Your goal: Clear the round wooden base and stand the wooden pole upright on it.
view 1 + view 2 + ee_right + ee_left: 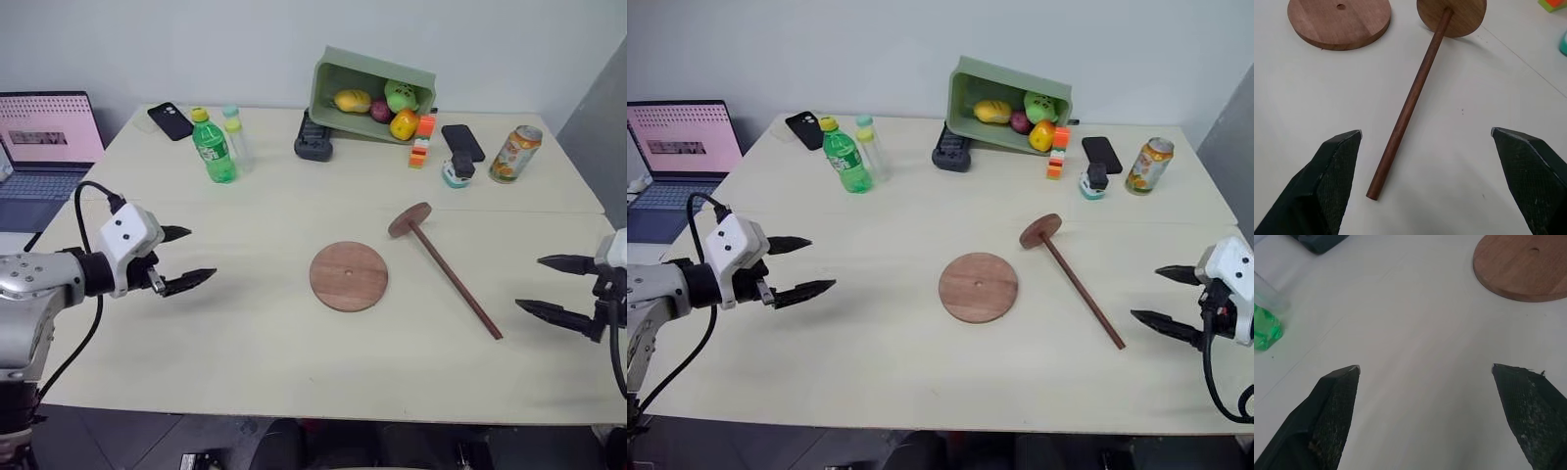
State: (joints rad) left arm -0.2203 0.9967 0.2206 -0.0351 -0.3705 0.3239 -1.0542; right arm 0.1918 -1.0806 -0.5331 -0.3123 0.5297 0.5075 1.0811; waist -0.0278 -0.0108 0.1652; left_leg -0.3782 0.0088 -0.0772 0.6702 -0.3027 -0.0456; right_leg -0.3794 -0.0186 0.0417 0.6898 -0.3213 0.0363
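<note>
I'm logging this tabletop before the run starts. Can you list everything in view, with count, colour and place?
round wooden base: 1, reddish-brown, flat at table centre, nothing on it
wooden pole: 1, dark brown, lying right of the base
soda bottle: 1, green, far left
clear bottle: 1, beside it
bin: 1, green, tipped, toy fruit inside
phones: 2, black, far edge
can: 1, orange-green, far right
laptop: 1, off the table's left
left gripper: open, empty
right gripper: open, empty
</note>
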